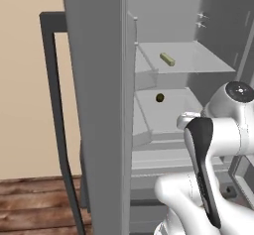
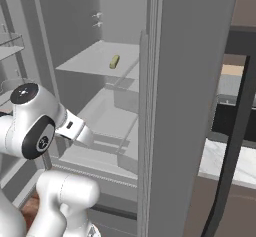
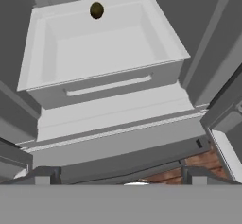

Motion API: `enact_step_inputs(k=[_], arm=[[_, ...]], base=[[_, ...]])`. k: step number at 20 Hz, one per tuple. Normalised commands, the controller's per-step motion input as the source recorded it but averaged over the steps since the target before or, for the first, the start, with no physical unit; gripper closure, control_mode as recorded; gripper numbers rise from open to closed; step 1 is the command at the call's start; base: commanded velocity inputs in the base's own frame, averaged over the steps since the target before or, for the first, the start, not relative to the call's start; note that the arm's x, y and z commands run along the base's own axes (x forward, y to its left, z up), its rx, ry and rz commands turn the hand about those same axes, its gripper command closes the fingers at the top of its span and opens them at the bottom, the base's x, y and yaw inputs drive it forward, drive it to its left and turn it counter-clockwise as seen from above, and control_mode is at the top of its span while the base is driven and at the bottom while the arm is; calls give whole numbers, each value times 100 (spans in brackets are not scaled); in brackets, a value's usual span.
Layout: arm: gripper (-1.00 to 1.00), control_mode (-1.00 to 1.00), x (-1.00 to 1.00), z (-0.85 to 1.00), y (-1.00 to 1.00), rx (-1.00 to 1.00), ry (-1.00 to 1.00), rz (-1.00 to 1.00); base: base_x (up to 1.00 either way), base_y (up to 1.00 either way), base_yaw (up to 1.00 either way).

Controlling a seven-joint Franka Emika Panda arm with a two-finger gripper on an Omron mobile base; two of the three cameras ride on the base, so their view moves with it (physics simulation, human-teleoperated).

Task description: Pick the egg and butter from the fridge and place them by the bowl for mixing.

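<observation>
Fridge (image 1: 99, 105) open, dark-framed door swung aside. Gripper (image 3: 120, 176) jaws wide apart, empty, held low before the drawer (image 3: 108, 53). Butter (image 1: 167, 59) lies well above and beyond the jaws, on the upper shelf (image 1: 198, 60), close to the front edge: a short pale yellow-olive stick, flat, angled. A small dark olive ball (image 3: 97, 10) sits at the drawer's far wall.
</observation>
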Motion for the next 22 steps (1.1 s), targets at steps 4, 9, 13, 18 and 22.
enact_step_inputs(k=[4,9,13,18,22], arm=[[-100,100,0,0,0,0,0,0],[-100,100,0,0,0,0,0,0],[-100,100,0,0,0,0,0,0],[-100,100,0,0,0,0,0,0],[-100,-100,-6,24,6,0,-25,6]], base=[[5,2,-7],[0,0,0],[0,0,0],[-4,0,3],[-2,1,2]])
